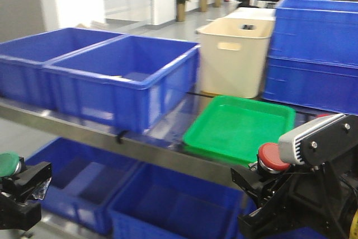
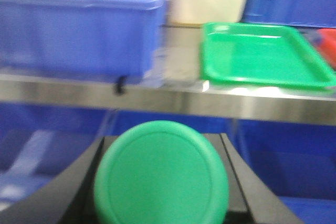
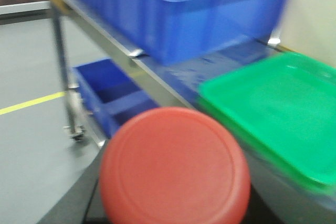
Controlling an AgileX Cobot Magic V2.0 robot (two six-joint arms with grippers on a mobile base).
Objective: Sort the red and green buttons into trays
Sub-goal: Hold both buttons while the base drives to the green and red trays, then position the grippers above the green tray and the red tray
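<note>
- Green button: clamped by the dark body between the jaws of left gripper, low and left, short of the steel shelf.
- Cap face turned square to the left wrist camera; in the front view cap uppermost, cap-to-body axis tilted off upright.
- Red button: gripped likewise by right gripper, cap uppermost and leaning right, just before the near rim of green tray.
- Step in hand, as judged: carrying, both buttons aloft, neither over a tray.
- Next move: lift above the shelf edge, cross to the matching tray, lower, then part the jaws.
- Red tray: only a blurred red patch right of the green one; position hard to confirm.
- Behind: blue crates and cream tub.
</note>
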